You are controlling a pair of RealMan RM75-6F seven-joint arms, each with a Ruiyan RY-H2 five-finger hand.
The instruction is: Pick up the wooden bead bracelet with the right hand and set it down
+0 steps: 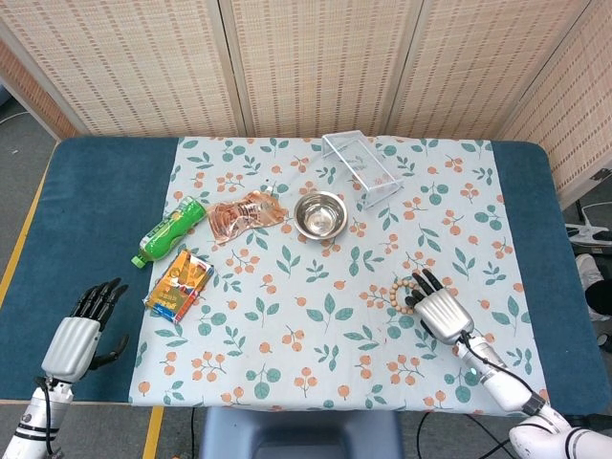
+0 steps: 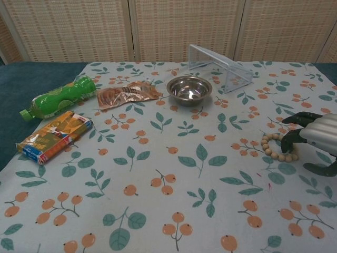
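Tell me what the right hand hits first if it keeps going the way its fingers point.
Most likely the wooden bead bracelet: the right hand has its fingers reaching over the ring's near side, though actual contact is unclear.

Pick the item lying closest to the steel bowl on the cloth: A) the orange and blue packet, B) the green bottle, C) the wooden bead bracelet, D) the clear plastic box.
D: the clear plastic box lies just behind and to the right of the steel bowl, while the green bottle, the orange and blue packet and the wooden bead bracelet all sit farther off.
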